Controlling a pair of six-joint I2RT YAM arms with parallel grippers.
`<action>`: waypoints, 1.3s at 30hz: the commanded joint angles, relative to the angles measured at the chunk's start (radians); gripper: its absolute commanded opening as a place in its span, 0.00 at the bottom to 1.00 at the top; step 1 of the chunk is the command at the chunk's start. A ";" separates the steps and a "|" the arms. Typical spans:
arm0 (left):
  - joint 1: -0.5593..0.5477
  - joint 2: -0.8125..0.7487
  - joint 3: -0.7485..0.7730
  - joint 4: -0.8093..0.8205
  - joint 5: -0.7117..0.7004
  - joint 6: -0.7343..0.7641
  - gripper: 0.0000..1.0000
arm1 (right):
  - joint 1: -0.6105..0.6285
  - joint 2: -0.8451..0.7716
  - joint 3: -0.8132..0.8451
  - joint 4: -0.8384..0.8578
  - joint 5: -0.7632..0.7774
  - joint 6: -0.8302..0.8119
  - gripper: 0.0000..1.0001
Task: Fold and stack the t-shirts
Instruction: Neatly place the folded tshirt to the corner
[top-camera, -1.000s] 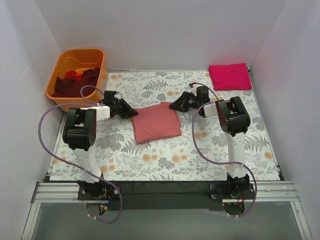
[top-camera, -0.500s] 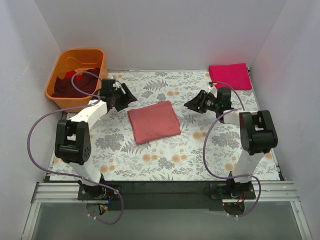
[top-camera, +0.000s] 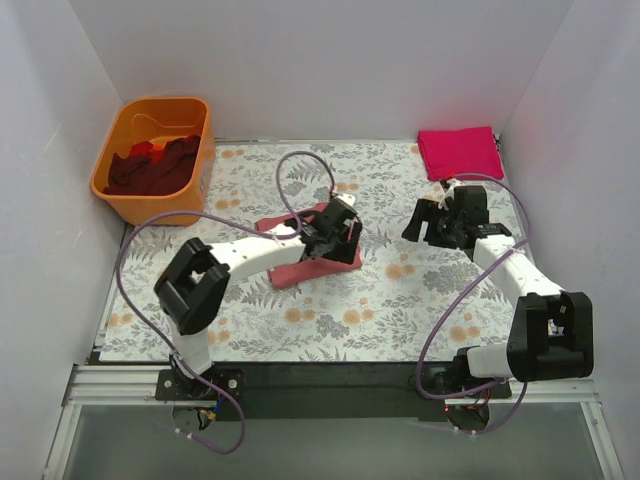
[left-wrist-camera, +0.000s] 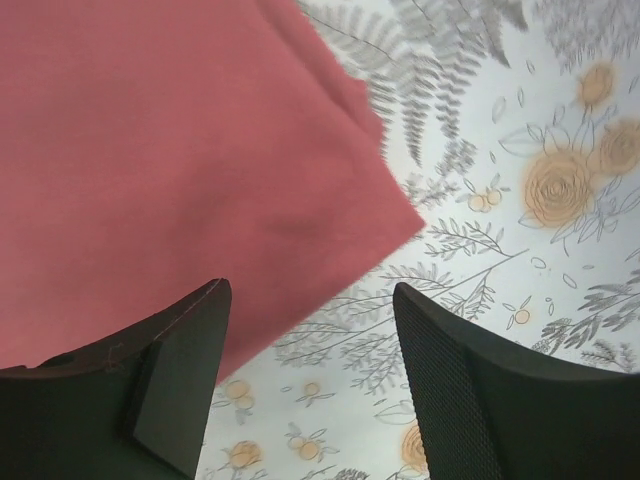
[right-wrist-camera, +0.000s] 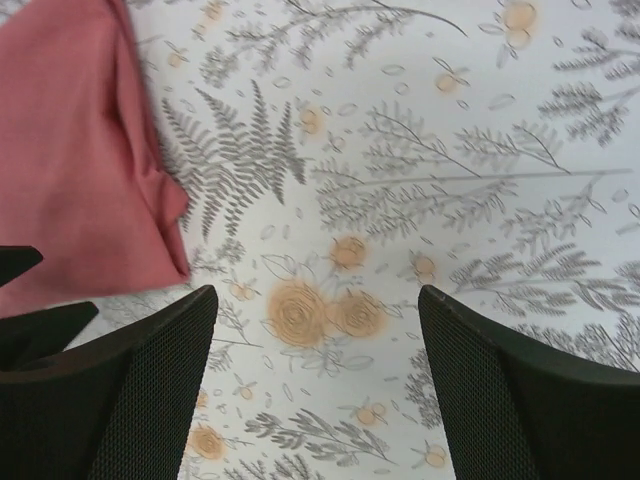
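salmon-pink t-shirt (left-wrist-camera: 170, 150) lies folded flat at centre of desk (top-camera: 400, 310). left tool (left-wrist-camera: 308, 300) is above its corner, spread wide, holding nothing. right tool (right-wrist-camera: 315, 300) at 3 o'clock, also wide, empty. judgement: cloth is light and limp and will sag, so pinch all layers at a folded edge. magenta t-shirt (top-camera: 460, 152) folded at 1 o'clock.

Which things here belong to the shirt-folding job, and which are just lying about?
Job: folded salmon-pink t-shirt; folded magenta t-shirt; dark red t-shirts, unfolded.
Lying about: orange plastic tub; floral table cover.
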 joint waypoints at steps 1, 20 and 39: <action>-0.090 0.103 0.104 -0.062 -0.136 0.082 0.63 | -0.013 -0.039 -0.044 -0.111 0.120 -0.021 0.88; -0.176 0.392 0.296 -0.102 -0.279 0.176 0.44 | -0.013 -0.054 -0.101 -0.044 -0.035 -0.019 0.87; -0.179 0.047 0.008 -0.028 -0.172 0.033 0.00 | 0.076 0.167 -0.280 0.536 -0.356 0.331 0.86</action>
